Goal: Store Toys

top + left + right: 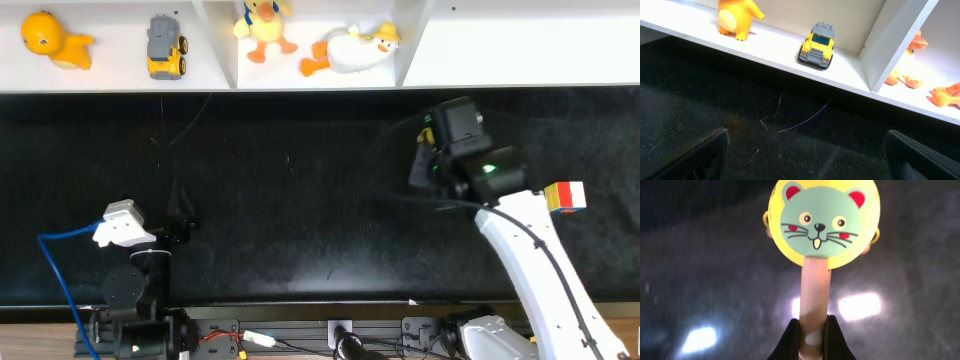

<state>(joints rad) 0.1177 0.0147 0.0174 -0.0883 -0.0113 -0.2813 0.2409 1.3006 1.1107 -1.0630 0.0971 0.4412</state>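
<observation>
Right now my right hand (812, 330) is clamped on the wooden handle (815, 290) of a rattle (822, 222). Its long axis runs straight out in line with my fingers, the round yellow head farthest from my hand. The teal animal face on the head is turned toward my wrist camera. Black table (700, 280) lies behind the rattle; I cannot tell whether the head touches it.

From above, my right hand (428, 165) sits right of the middle. A stretch of black table (300, 180) lies between it and the front edge of the white shelf (320, 88). A coloured block (565, 197) lies on the table just beside my right forearm.

My left hand (807, 150) hangs low near its base with the fingers spread wide, holding nothing, aimed at the shelf. On the shelf stand a yellow truck (818, 45) and an orange-yellow duck (735, 17), with a divider (895, 42) beside the truck.
</observation>
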